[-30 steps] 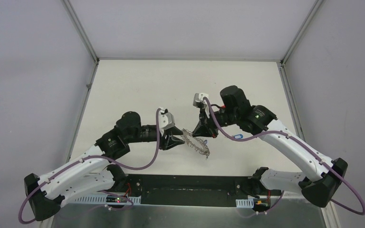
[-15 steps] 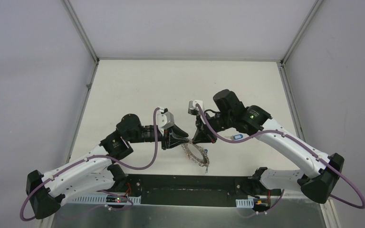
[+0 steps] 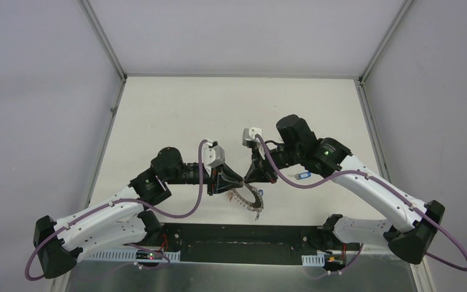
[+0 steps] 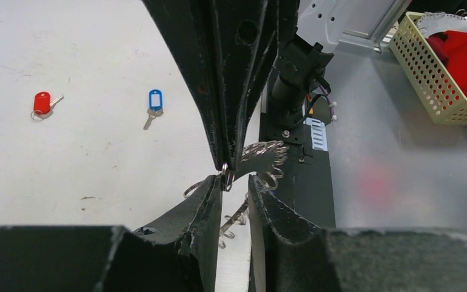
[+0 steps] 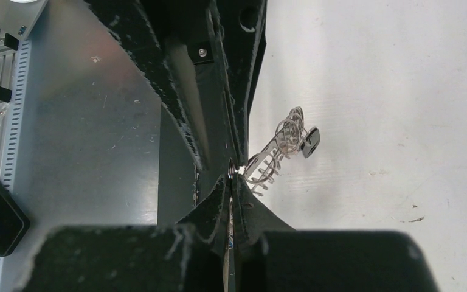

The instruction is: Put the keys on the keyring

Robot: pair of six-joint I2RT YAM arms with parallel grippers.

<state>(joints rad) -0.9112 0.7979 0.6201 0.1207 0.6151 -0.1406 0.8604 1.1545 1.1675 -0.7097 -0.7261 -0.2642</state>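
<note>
The keyring (image 3: 249, 199), a flat grey ring with many wire loops, hangs between my two grippers well above the table. It also shows in the left wrist view (image 4: 261, 158) and in the right wrist view (image 5: 280, 143). My right gripper (image 3: 250, 177) (image 5: 231, 176) is shut on one small wire loop at the ring's rim. My left gripper (image 3: 238, 180) (image 4: 235, 185) meets it tip to tip, with its jaws a little apart and the ring's edge showing through the gap. The red-tagged key (image 4: 41, 103) and the blue-tagged key (image 4: 154, 100) lie loose on the table. The blue one also shows in the top view (image 3: 303, 176).
A dark tag (image 5: 309, 140) hangs from a loop on the ring's far side. A yellow perforated basket (image 4: 438, 73) with red items sits beyond the metal base plate (image 4: 389, 170). The cage frame posts (image 3: 103, 42) stand at the back corners.
My right gripper barely moved while my left gripper closed further at the ring. The ring has dropped from held out flat to hanging lower under the two tips.
</note>
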